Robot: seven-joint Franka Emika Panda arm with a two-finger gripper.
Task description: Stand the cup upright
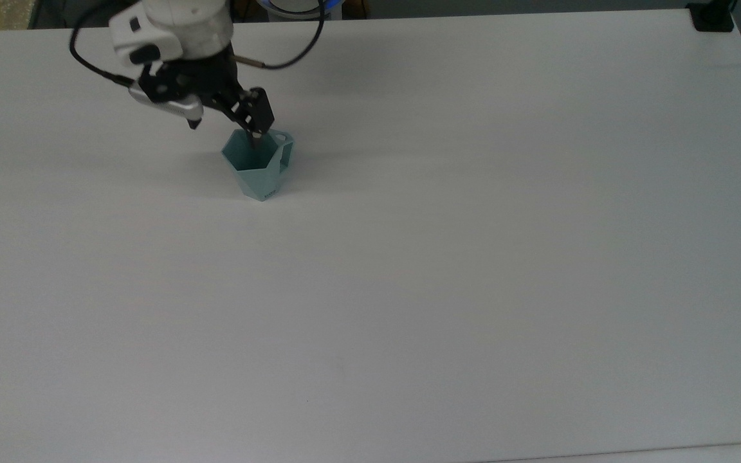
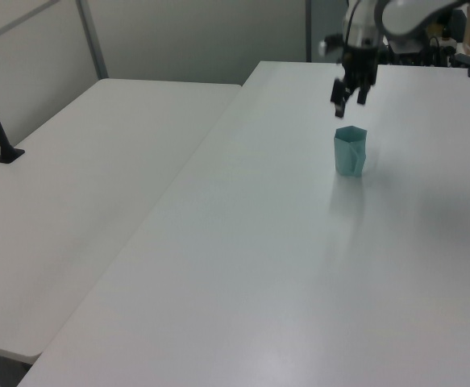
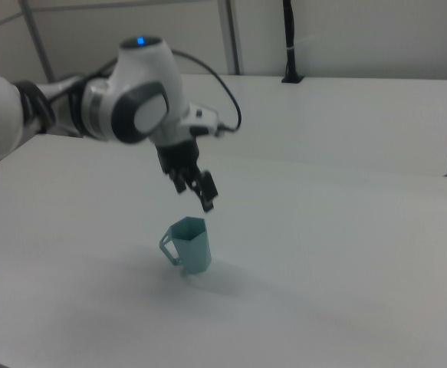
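Jaws (image 2: 350, 93) of the black two-finger gripper hang apart and empty above the small pale teal faceted plastic cup (image 2: 350, 151), which lies straight below them with clear air between in the left view. The cup stands mouth up on the white worktop (image 1: 473, 257), left of centre in the top view; its long axis is vertical and its side handle (image 1: 286, 153) points to the top view's right. Judging from this, the cup is already upright, so what remains is for the arm to move away without touching the rim.

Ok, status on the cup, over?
Gripper open, above the cup, clear of it. Cup upright on the table. Nothing in the way.
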